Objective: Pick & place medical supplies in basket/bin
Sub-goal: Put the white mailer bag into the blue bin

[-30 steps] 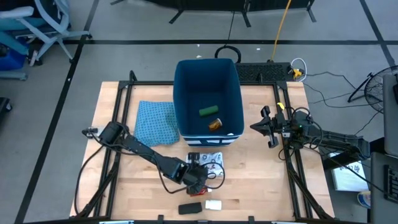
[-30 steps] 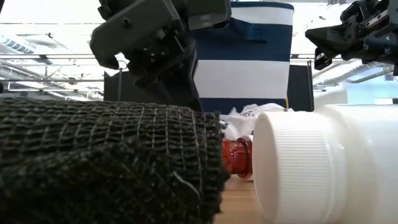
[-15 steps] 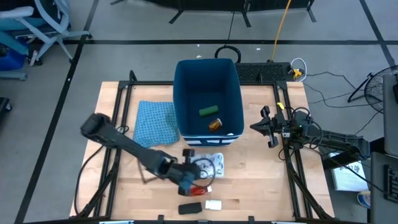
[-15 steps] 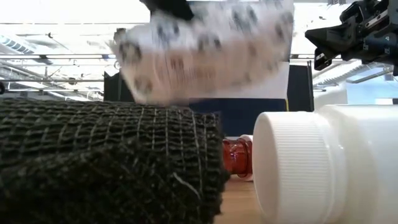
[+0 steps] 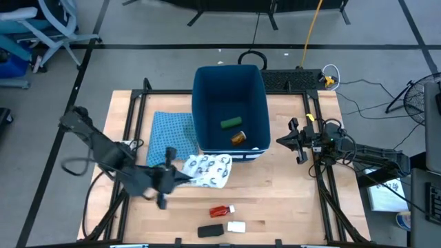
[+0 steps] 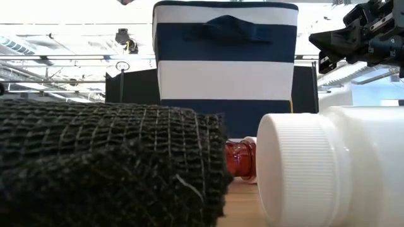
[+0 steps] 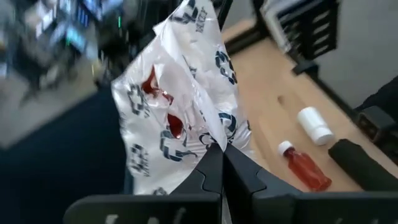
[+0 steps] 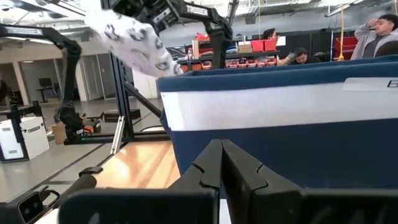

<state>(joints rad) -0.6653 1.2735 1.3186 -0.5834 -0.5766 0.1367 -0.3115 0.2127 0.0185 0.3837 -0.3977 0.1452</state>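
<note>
My left gripper [image 5: 172, 176] is shut on the white packet with dark print [image 5: 207, 171] and holds it in the air near the bin's near left corner. The packet [image 7: 177, 93] fills the left wrist view, and the right wrist view shows the packet [image 8: 132, 34] high up. The dark-blue bin [image 5: 207, 89] holds the green oblong [image 5: 231, 123] and the orange pill bottle [image 5: 238, 138]. The red piece [image 5: 219, 211], black oblong [image 5: 210, 231] and small white block [image 5: 236, 226] lie on the table near its near edge. My right gripper [image 5: 281, 141] waits shut, right of the bin. My left gripper pinches the packet between its two fingers at one crumpled edge [image 7: 214, 135], coming at it from the table's left. The packet is lifted clear of the table and spreads away from the fingertips toward the bin.
The blue patterned cloth [image 5: 171, 135] lies flat left of the bin. In the low view the black oblong [image 6: 107, 167] and the white block [image 6: 334, 167] stand close up, with the red piece [image 6: 240, 157] behind them. People show in the room beyond [image 8: 379, 28].
My left arm has risen from the table in front of the bin and swung toward the table's left, carrying the packet with it. The packet now hangs clear of the table. The red piece has stayed on the table.
</note>
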